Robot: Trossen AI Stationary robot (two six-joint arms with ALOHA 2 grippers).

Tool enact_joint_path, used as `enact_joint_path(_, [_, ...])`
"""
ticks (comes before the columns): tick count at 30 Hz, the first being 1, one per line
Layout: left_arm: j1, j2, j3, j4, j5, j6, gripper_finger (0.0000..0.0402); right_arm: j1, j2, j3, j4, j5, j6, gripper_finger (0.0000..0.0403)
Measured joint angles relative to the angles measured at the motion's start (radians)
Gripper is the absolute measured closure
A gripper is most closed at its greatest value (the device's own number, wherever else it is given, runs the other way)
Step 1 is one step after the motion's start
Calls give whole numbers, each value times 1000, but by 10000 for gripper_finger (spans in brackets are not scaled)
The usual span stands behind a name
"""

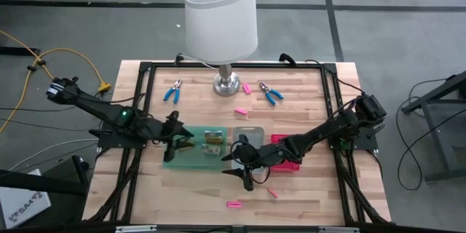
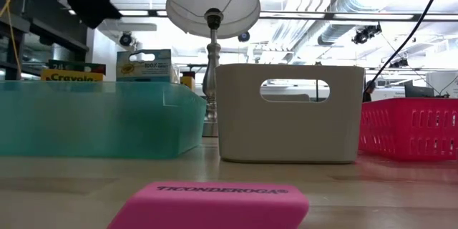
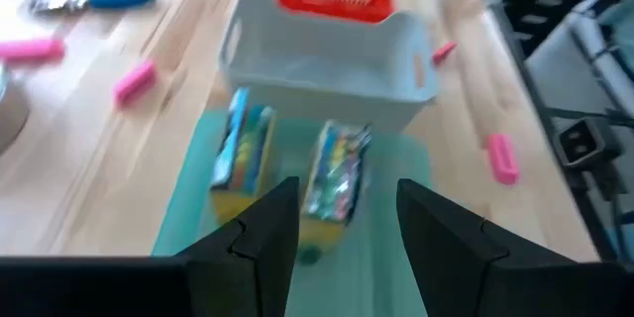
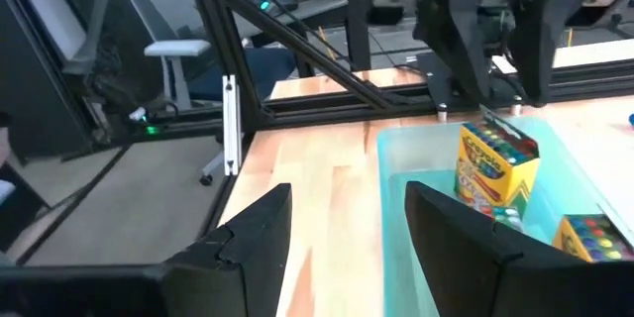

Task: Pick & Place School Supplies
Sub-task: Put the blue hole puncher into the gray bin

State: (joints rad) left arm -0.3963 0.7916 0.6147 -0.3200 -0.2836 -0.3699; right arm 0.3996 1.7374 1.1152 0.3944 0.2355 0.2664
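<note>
Both arms are dark, near-black, built of slim jointed links with black cables trailing along them. A small green light glows behind the left gripper (image 1: 177,143). Each gripper, including the right gripper (image 1: 239,166), carries two angular, matte-black fingers.

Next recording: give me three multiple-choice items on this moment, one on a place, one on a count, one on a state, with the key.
1. Where are the crayon boxes?
A. in the green tray
B. in the pink tray
C. beside the lamp

2. How many blue-handled pliers lie on the table?
A. one
B. two
C. four

3. What is the left tool's state?
A. shut on a crayon box
B. open, holding nothing
C. shut on an eraser

Key: 1 A, the left wrist view shows the boxes inside the green tray. 2 B, the high view shows one pair on each side of the lamp. 3 B, its fingers stand apart over the tray with nothing between them.
</note>
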Motion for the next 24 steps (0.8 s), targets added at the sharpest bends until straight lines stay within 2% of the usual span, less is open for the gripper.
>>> enact_joint_path(8, [-82,11,0,103,0,21,236,0,0,0,-44,-33,36,213])
enact_joint_path(15, [-171,81,0,210,0,41,236,34,0,0,-66,-51,-92,213])
enact_joint_path(24, [-221,191,0,330,-1,43,236,111,-76,0,-310,48,25,213])
